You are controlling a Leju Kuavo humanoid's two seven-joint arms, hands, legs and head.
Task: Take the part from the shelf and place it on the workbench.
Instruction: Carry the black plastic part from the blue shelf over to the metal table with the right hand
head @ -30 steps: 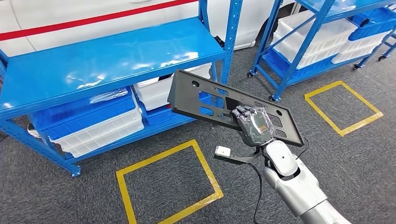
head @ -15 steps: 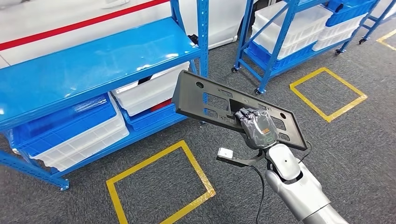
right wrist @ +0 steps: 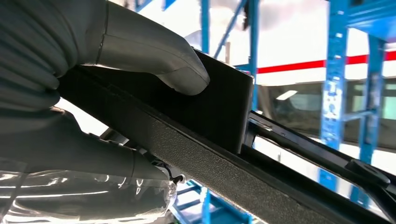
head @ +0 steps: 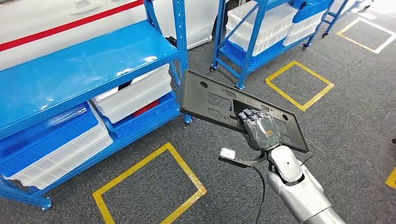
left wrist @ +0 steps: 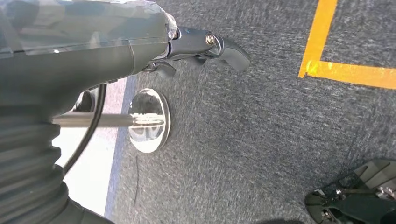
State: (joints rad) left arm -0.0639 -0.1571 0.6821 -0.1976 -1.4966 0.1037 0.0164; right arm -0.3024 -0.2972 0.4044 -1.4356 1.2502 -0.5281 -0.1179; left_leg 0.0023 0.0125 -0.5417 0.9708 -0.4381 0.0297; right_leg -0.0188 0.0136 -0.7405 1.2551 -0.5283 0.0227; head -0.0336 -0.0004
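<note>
The right hand (head: 261, 129) holds a long, flat, dark grey plastic panel with rectangular cut-outs and round holes (head: 219, 105), carried in the air above the grey carpeted floor (head: 355, 126), just right of the near blue metal shelf rack (head: 84, 70) and not touching it. The dark fingers (head: 252, 115) lie together over the panel's upper face, and in the right wrist view the thick grey thumb (right wrist: 163, 70) presses against the other face, so the part (right wrist: 205, 154) is clamped between them; the hand hides part of the panel's near edge. On the rack's lower levels sit white plastic bins (head: 135, 95) and blue plastic bins (head: 42, 135), partly hidden under the top shelf board and cut off at the left edge. A second blue rack with white bins (head: 261, 23) stands farther off to the right, its top cut off. Yellow tape squares (head: 149, 186) mark the floor. The left hand (left wrist: 187, 46) hangs over the carpet, its fingers open and holding nothing, though much of it is hidden behind its grey cover. A shiny round metal disc (left wrist: 149, 121) lies on the floor near it; what it belongs to is unclear.
</note>
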